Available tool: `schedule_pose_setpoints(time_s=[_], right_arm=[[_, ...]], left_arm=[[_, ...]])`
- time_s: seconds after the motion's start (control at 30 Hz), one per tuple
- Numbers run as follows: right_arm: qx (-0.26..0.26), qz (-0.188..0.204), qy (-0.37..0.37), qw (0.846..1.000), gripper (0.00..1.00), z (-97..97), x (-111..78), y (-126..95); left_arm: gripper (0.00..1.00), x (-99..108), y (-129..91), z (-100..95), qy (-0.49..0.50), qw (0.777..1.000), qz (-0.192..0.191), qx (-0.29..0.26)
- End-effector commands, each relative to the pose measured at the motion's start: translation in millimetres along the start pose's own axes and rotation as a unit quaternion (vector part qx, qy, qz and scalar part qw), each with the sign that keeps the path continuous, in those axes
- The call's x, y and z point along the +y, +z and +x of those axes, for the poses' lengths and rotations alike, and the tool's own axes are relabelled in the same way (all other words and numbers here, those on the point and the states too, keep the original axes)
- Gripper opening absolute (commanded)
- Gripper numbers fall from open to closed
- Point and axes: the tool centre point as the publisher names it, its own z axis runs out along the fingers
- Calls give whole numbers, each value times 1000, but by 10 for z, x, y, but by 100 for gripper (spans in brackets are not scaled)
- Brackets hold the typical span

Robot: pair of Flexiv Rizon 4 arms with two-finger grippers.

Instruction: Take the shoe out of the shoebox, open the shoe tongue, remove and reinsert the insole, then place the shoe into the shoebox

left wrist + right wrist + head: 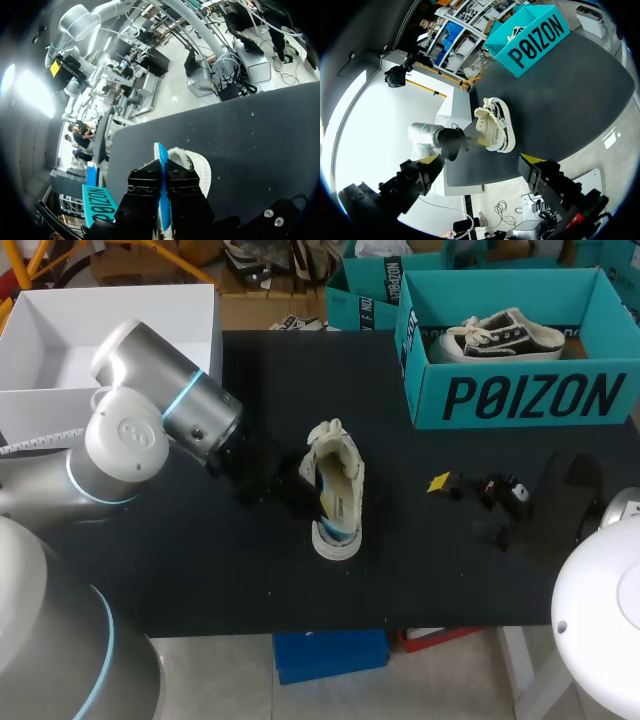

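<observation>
Pinched shut on the blue insole [161,155], the left gripper [162,187] should hold it straight along the shoe [199,167], I'd say, while the right gripper [481,159] hangs wide open, empty.

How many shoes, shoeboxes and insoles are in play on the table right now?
Shoes: 2, a white shoe on the table and a black shoe in the box
Shoeboxes: 1, the teal shoebox
Insoles: 1, the insole
Total: 4

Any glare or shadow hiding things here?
Head view: left gripper merges into the black table beside the shoe. Left wrist view: bright glare off-table; insole plainly lit. Right wrist view: white glare off-table; shoe lit clearly.
</observation>
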Motion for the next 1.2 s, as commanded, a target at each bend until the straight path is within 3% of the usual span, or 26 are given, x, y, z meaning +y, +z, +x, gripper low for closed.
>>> schedule_pose_setpoints(time_s=[0.03, 0.7, 1.07, 1.1, 1.2], right_arm=[[6, 69, 6, 998, 100, -53, 14, -21], [6, 69, 6, 998, 100, -53, 14, -21], [6, 69, 6, 998, 100, -53, 14, -21], [6, 69, 6, 998, 100, -53, 14, -21], [6, 69, 6, 998, 100, -53, 14, -21]], left_arm=[[0, 5, -2, -12, 4, 1000, -9, 5], [0, 359, 52, 111, 5, 997, -69, 33], [0, 426, 62, 53, 2, 997, -70, 33], [15, 418, 67, 45, 0, 997, -66, 33], [86, 379, 82, 27, -1, 998, -57, 32]])
